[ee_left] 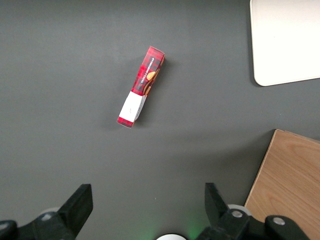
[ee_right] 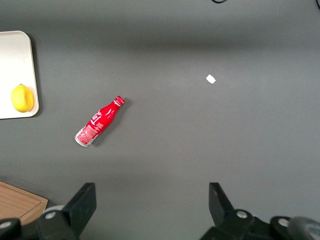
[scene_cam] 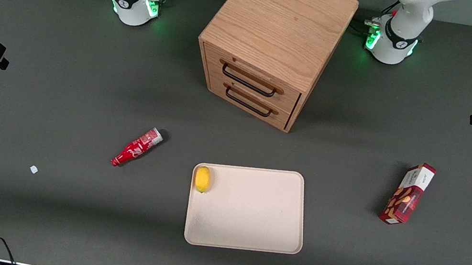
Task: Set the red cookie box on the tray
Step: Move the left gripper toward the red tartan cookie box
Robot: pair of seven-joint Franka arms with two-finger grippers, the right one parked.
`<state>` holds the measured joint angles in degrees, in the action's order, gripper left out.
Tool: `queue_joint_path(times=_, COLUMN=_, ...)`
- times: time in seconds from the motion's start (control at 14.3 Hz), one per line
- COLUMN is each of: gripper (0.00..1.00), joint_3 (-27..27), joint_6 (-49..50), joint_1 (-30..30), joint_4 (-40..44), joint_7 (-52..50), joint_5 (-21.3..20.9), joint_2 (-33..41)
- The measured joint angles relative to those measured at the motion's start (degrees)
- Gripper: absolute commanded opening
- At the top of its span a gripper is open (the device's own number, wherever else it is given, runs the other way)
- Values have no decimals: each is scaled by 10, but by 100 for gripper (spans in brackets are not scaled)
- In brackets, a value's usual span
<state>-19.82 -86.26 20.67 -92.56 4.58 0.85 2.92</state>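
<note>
Two black fingers (ee_left: 77, 205) of our gripper (ee_left: 147, 207) stand spread wide with nothing between them, hanging above bare table. We see the red cookie box (ee_left: 141, 86) lying flat well ahead of the fingertips, apart from them, its white end panel the nearer end. The tray (ee_left: 285, 40) lies farther off, holding a lemon (scene_cam: 202, 178).

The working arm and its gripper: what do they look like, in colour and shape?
The left arm is glossy white with a black band and green lights at its base. Black cables run nearby. Its gripper is black, with two wedge-shaped fingers, open above the bare mat.
</note>
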Motion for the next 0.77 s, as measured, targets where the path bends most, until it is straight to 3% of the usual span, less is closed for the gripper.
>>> queue_joint_path(times=0.21, gripper=100, joint_3=-1, joint_6=-5, joint_1=0, joint_4=-1, joint_7=1, joint_5=-6, joint_2=-32)
queue_joint_path(times=0.42, gripper=100, joint_3=-1, joint_6=-43, joint_1=-1, joint_4=-10, joint_7=20, joint_5=-43, joint_2=-81)
queue_joint_path(times=0.77, gripper=100, joint_3=-2, joint_6=-203, joint_1=-1, joint_4=-87, joint_7=60, joint_5=-60, joint_2=-153)
